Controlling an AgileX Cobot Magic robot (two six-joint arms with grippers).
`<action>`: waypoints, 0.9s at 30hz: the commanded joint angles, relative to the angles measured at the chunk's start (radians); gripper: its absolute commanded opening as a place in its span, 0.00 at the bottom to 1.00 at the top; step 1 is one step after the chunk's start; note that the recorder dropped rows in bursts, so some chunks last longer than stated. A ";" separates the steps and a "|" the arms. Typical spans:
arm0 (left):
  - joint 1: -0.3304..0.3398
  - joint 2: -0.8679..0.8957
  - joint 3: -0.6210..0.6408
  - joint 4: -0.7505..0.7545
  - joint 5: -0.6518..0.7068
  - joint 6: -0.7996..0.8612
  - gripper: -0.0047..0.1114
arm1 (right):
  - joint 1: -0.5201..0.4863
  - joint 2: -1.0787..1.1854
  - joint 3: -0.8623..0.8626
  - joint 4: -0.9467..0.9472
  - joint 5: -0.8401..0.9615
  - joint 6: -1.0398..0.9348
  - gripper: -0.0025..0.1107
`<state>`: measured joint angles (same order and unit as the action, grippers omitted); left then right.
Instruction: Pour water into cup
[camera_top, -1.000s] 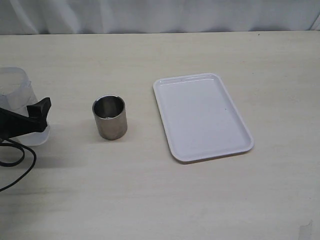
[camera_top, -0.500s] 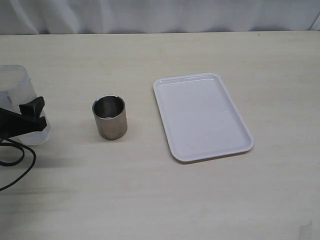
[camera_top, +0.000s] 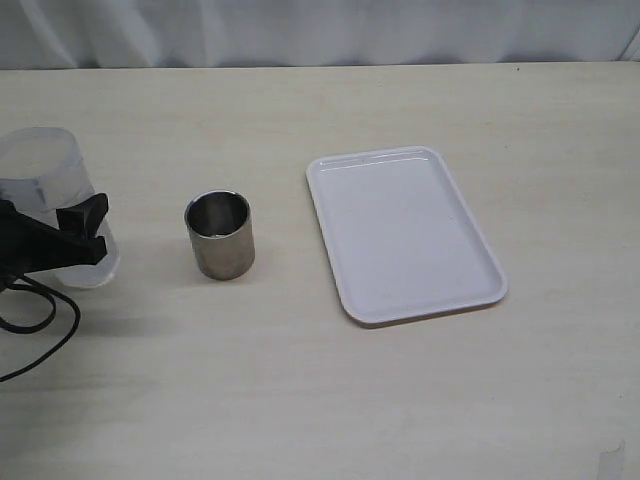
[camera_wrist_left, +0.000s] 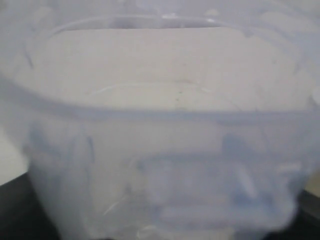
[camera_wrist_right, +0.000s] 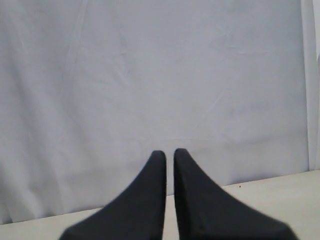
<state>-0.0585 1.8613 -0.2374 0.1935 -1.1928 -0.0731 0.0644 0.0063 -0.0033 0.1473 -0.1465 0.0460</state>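
Observation:
The steel cup (camera_top: 219, 235) stands upright on the table, left of centre, with a dark inside. A translucent plastic beaker (camera_top: 52, 190) is at the far left. My left gripper (camera_top: 62, 218) is shut on it, with one black finger (camera_top: 86, 223) showing on the side that faces the cup. The beaker is a hand's width left of the cup. In the left wrist view the beaker (camera_wrist_left: 165, 125) fills the picture, blurred. I cannot make out the water. My right gripper (camera_wrist_right: 170, 153) is shut and empty, and it faces a white curtain.
A white rectangular tray (camera_top: 352, 255) lies right of the cup. A black cable (camera_top: 45, 325) loops on the table under the left arm. A white curtain (camera_top: 320, 30) runs along the table's far edge.
The beaker and my left gripper have shifted right, toward the cup, and the beaker now sits higher in the view. The cup and tray have not moved.

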 joint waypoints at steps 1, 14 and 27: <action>0.001 -0.001 -0.044 0.036 -0.001 -0.006 0.04 | -0.004 0.010 0.003 -0.006 -0.061 0.003 0.32; 0.001 -0.001 -0.054 0.059 0.010 -0.006 0.04 | -0.004 0.436 0.003 -0.725 -0.612 0.529 0.74; 0.001 -0.001 -0.054 0.068 0.006 -0.006 0.04 | -0.004 1.126 -0.207 -1.064 -0.904 0.527 0.74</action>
<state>-0.0585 1.8630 -0.2816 0.2580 -1.1452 -0.0731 0.0644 1.0022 -0.1596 -0.8407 -0.9838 0.5846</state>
